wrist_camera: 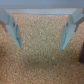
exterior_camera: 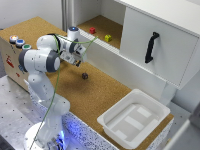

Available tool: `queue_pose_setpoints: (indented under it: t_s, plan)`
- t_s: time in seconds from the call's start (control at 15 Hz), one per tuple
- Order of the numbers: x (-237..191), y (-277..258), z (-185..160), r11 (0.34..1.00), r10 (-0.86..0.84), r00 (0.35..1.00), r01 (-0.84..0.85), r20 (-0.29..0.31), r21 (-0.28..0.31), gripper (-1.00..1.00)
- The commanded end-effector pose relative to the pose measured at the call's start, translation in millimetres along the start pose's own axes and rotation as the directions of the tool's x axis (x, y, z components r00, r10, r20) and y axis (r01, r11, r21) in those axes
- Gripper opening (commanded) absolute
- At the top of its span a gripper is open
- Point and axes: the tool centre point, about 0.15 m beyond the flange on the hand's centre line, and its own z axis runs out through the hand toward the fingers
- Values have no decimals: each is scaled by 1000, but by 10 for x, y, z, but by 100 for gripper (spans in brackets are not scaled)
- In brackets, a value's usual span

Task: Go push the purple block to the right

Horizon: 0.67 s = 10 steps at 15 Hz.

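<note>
Purple block (exterior_camera: 84, 76) alone on the cork worktop (exterior_camera: 100, 90), just beyond the jaws.
The gripper (exterior_camera: 78, 62) hovers above the cork, jaws spread wide and holding nothing; the block sits untouched nearby.

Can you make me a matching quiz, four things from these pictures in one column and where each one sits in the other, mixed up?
Things:
1. purple block
2. red block
3. white bin
4. black handle

Places:
A. on the cabinet door
B. on the cork table, near the gripper
C. on the shelf, beside the yellow block
D. at the table's corner, on the exterior view's right

Pairs: 1-B, 2-C, 3-D, 4-A
</note>
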Motion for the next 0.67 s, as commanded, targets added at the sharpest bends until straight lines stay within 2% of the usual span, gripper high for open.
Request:
queue_pose_setpoints:
  t_s: [0.0,0.2,0.6]
  plan:
    - [96,29,299,998,28,999,-26,35,-65,-100]
    - [66,178,362,996,57,997,-54,41,-66,-100]
    - [-30,644,440,986,134,990,-128,50,-106,-100]
